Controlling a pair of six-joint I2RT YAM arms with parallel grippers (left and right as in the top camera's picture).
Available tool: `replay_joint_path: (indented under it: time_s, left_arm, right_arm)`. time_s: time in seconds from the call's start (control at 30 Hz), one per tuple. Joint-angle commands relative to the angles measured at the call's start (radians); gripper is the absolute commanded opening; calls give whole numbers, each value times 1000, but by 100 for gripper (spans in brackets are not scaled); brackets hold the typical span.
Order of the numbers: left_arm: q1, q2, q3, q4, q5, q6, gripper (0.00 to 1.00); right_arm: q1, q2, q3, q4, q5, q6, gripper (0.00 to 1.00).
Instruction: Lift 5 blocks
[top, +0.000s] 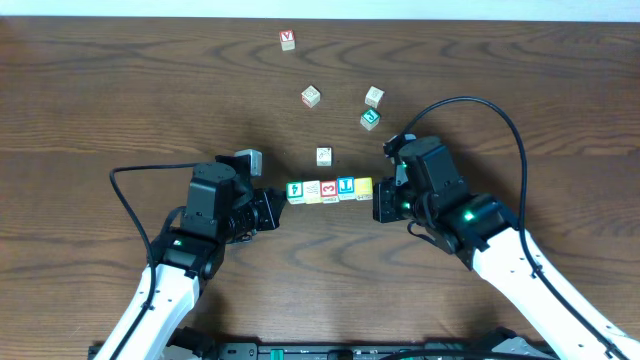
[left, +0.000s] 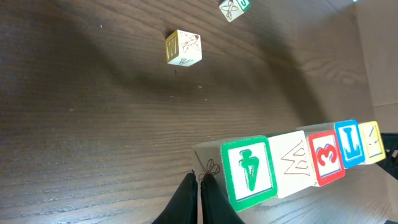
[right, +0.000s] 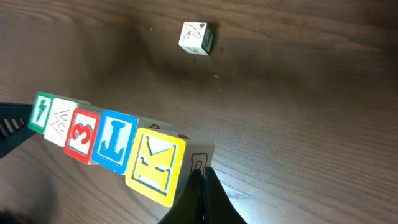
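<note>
Five blocks stand face to face in one straight row over the table's middle: green (top: 296, 191), cream (top: 312, 190), red with a "3" (top: 329, 189), blue (top: 346, 187) and yellow (top: 363, 187). My left gripper (top: 280, 203) is shut, its tips (left: 199, 180) against the green block's (left: 249, 171) outer end. My right gripper (top: 380, 202) is also shut, its tips (right: 200, 174) pressing the yellow block's (right: 154, 163) outer end. The row is squeezed between the two grippers. It is clear of the table.
Loose cubes lie behind the row: one with a red "V" (top: 288, 40) far back, a cream one (top: 311, 96), another cream one (top: 374, 96), a green-edged one (top: 370, 119), and one (top: 324, 156) just behind the row. Cables trail from both arms.
</note>
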Motion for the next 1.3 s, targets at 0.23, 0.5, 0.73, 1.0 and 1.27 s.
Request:
replay_joint_path:
  time_s: [0.23, 0.5, 0.73, 1.0, 1.27]
  left_arm:
    - [-45, -21, 92, 36, 262, -13, 7]
    - [-45, -21, 99, 36, 262, -16, 8]
    - [-45, -22, 99, 36, 262, -16, 7]
    - [-45, -24, 107, 36, 262, -20, 7]
    - [-45, -27, 119, 36, 262, -20, 7]
  right_arm:
    - [41, -5, 45, 40, -314, 11, 1]
    - [41, -5, 45, 42, -314, 11, 1]
    - [41, -5, 48, 43, -314, 11, 1]
    - [41, -6, 63, 43, -315, 11, 1]
    - [41, -12, 66, 43, -315, 11, 1]
